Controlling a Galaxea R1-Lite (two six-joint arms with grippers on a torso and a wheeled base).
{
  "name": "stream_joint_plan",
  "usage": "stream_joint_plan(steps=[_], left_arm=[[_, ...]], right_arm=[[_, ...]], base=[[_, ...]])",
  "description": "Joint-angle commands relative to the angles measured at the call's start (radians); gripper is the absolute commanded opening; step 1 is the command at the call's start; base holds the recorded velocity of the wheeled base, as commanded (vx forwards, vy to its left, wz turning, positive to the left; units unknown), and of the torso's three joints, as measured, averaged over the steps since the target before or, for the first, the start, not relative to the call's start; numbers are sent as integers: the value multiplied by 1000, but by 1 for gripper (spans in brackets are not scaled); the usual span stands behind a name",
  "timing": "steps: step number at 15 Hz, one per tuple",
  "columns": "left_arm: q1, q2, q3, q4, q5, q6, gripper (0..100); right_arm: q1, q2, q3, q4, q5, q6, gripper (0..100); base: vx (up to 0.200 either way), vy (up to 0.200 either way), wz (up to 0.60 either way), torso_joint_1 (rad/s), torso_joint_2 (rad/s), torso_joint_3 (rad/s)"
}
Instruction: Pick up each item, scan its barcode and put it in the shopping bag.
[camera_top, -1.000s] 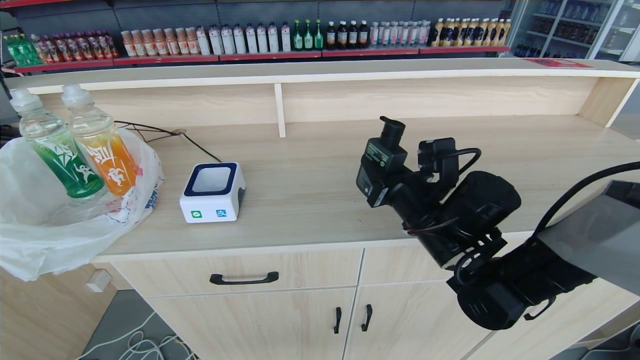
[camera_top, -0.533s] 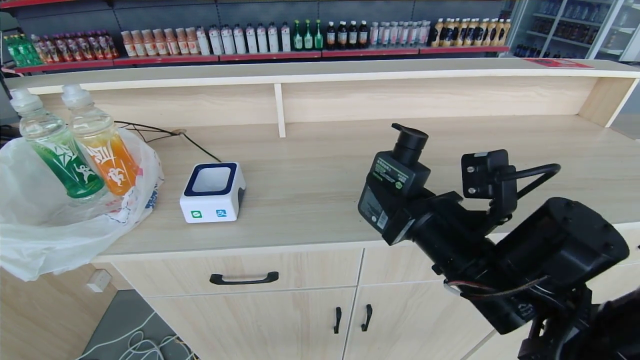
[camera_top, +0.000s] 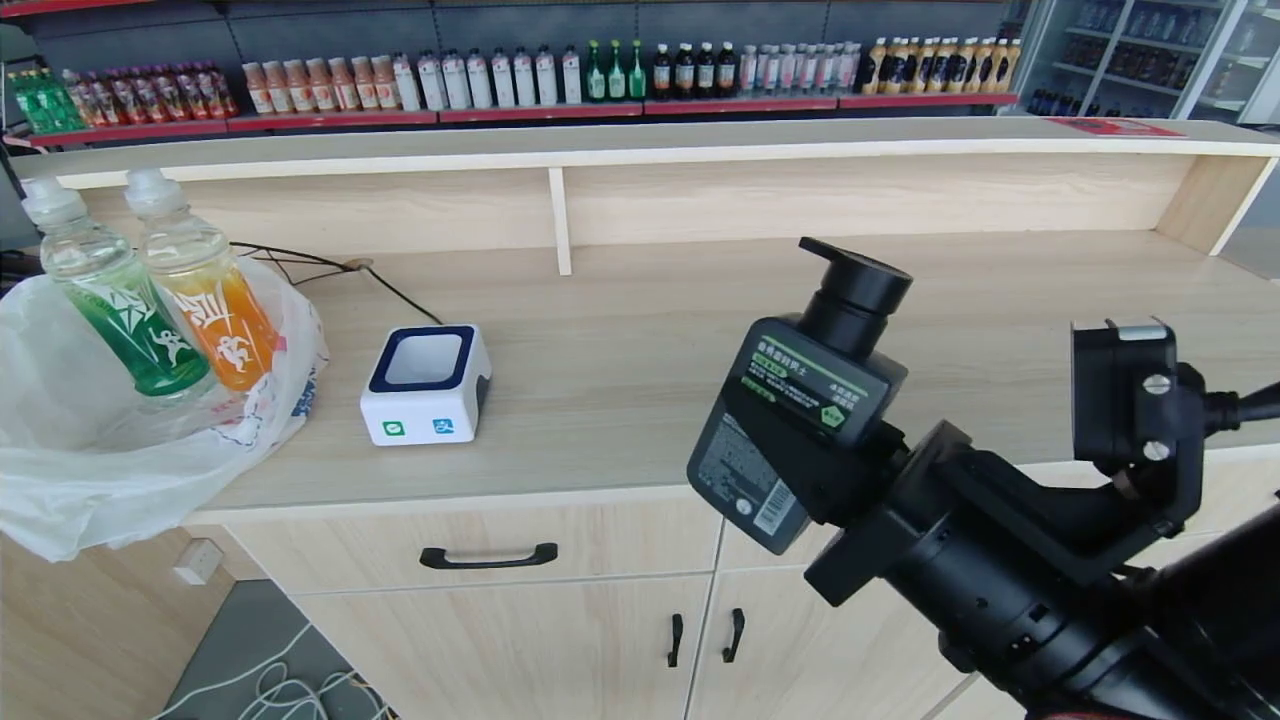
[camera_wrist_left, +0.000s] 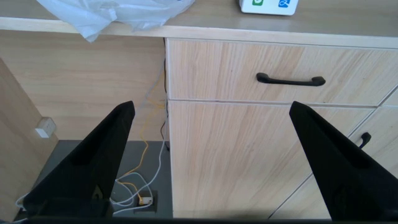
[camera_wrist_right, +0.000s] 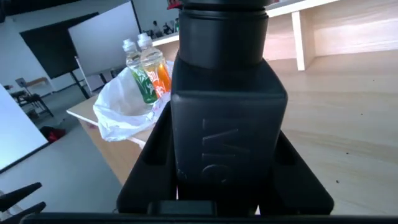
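Firmly, right tool (camera_top: 838, 485) grips 1 black square bottle (camera_top: 800, 400) (green label, barcode, round cap).

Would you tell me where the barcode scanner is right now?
In the head view, the barcode scanner stands on the counter, left of centre, just right of the shopping bag.

Base of the black bottle (camera_top: 790, 420) hidden within the right gripper (camera_top: 850, 490), its cap cut off by the right wrist view's edge; shopping bag (camera_top: 90, 480) cropped at the head view's left edge; scanner (camera_wrist_left: 268, 6) mostly cut off in the left wrist view
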Motion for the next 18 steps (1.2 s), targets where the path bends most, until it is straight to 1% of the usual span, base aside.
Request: stream_joint_plan(steps=[1,3,5,6,7,11,13,15,16,18], left_arm=[[0,0,2,0,0,2,100],[0,0,2,0,0,2,100],[0,0,0,0,0,1,100],[0,0,0,0,0,1,100],[0,0,0,0,0,1,100],[0,0,0,0,0,1,100],[0,0,0,0,0,1,100],[0,0,0,0,0,1,100],[0,0,0,0,0,1,100],[0,0,0,0,0,1,100]], right_arm=[[61,-31,-14,-1,15,74,0],[61,-45,-36,-1,63,163,0],[59,-59,-32,-1,157,244,0],[58,-63,-42,-1,181,290,0],[50,-70,-46,-1,190,319,0],[35,-105,1,-1,324,416,0],[6,-103,-11,-1,345,470,0],[-28,-102,-31,-1,394,543,0],[-48,-97,-49,-1,413,565,0],[-49,-85,-63,-1,416,571,0]], base=[[0,0,0,0,0,0],[0,0,0,0,0,0],[0,0,0,0,0,0],[0,0,0,0,0,0],[0,0,0,0,0,0],[0,0,0,0,0,0],[0,0,0,0,0,0],[0,0,0,0,0,0],[0,0,0,0,0,0],[0,0,0,0,0,0]])
